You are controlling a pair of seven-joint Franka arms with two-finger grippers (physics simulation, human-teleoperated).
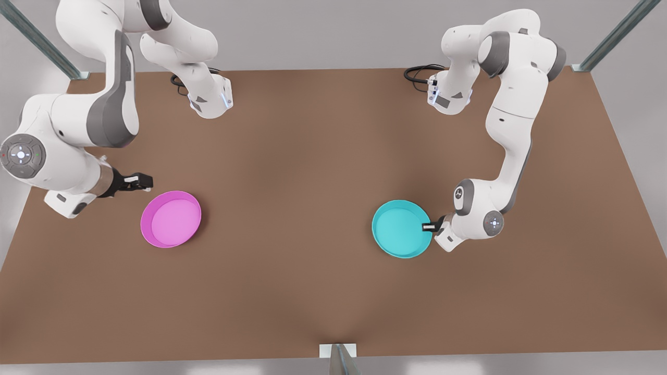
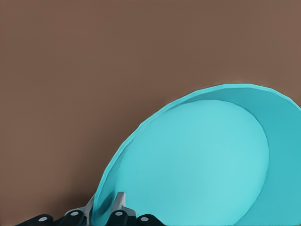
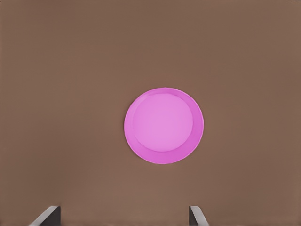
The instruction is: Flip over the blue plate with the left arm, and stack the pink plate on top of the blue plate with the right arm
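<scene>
Gripping the blue plate [image 2: 202,160] rim (open side up), left tool [image 1: 430,227]; right tool [image 1: 139,180] wide, beside pink plate [image 1: 171,219].

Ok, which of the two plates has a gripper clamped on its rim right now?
The blue plate: the left gripper has its fingers pinching the rim. The pink plate lies untouched, with the right gripper open beside it.

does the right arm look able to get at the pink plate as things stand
Probably yes: the right tool is open above the table beside the pink plate, which lies alone with nothing over it. The left tool is far off, gripping the blue plate.
</scene>
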